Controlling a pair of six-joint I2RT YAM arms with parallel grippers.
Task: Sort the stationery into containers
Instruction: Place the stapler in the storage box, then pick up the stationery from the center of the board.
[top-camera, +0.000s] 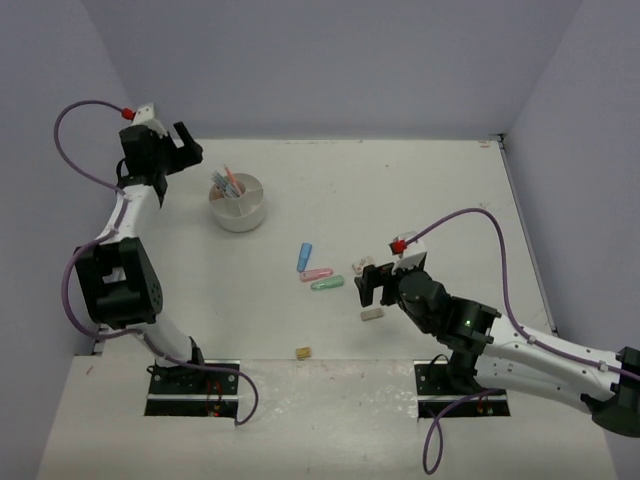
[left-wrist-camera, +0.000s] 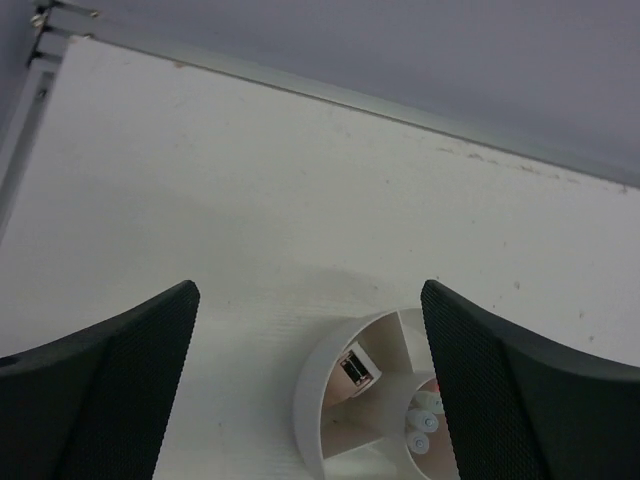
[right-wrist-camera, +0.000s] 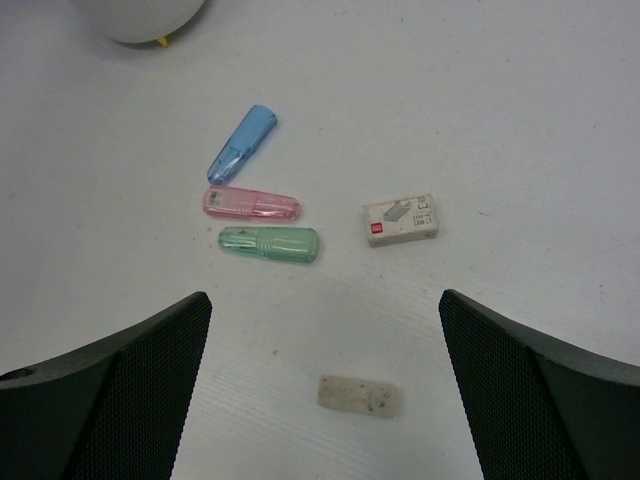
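Note:
The white round tub stands at the back left, with pens upright in its middle. My left gripper hovers open behind and left of it. In the left wrist view the left gripper holds nothing, and a small boxed eraser lies in one compartment of the tub. Blue, pink and green mini highlighters lie side by side. My right gripper is open above a speckled beige eraser. A boxed eraser lies beyond it.
A small tan eraser lies near the table's front edge, between the two arm bases. Grey walls close in the table at the back and sides. The tub's bottom edge shows at the top left of the right wrist view.

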